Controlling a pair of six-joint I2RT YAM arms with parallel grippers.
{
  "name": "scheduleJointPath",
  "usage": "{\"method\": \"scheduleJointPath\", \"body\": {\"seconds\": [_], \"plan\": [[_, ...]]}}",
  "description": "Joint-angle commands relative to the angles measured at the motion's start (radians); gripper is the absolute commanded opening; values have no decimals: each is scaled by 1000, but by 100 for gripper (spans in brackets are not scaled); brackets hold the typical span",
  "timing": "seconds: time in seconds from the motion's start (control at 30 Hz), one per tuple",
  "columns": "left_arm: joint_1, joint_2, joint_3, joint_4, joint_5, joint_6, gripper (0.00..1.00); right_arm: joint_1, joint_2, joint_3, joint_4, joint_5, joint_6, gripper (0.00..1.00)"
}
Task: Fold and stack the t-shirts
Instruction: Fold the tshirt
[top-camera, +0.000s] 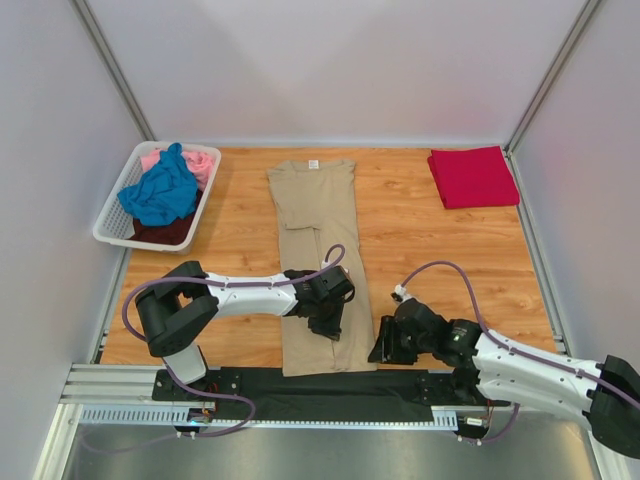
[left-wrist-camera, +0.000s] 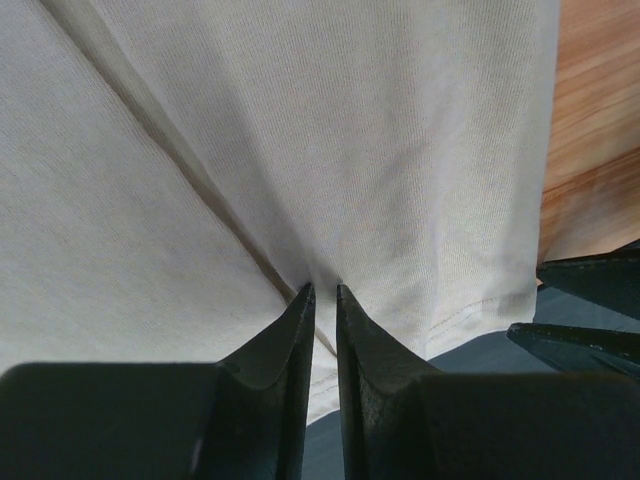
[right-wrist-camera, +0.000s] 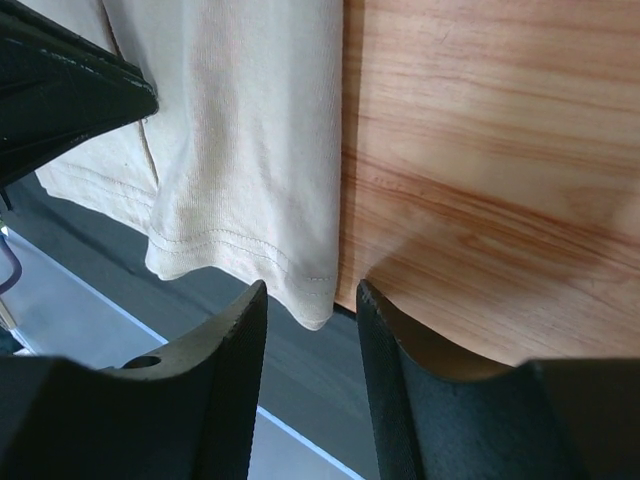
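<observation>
The tan t-shirt (top-camera: 312, 200) lies folded into a long narrow strip down the middle of the wooden table, with its hem at the near edge. My left gripper (top-camera: 328, 322) rests on its lower part. In the left wrist view the gripper (left-wrist-camera: 322, 290) is nearly closed, its tips beside a fold line in the tan cloth (left-wrist-camera: 300, 130). My right gripper (top-camera: 383, 345) is open at the shirt's near right corner. In the right wrist view the hem corner (right-wrist-camera: 318, 305) hangs between its jaws (right-wrist-camera: 310, 287). A folded crimson t-shirt (top-camera: 472, 176) lies at the back right.
A white lattice basket (top-camera: 110, 225) at the back left holds crumpled blue (top-camera: 160, 190), pink (top-camera: 200, 162) and dark (top-camera: 165, 232) t-shirts. A dark mat (top-camera: 330, 392) runs along the near edge under the tan hem. White walls enclose the table.
</observation>
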Motion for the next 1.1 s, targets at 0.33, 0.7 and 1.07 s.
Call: {"method": "scheduleJointPath", "body": {"seconds": [0.33, 0.7, 1.07], "plan": [[-7, 21, -7, -106, -136, -6, 21, 63, -46, 42, -211, 214, 86, 0], [-14, -30, -27, -59, -84, 0, 24, 76, -152, -4, -172, 157, 89, 11], [-14, -353, -82, -179, -49, 17, 47, 81, -146, 25, -130, 96, 83, 22]]}}
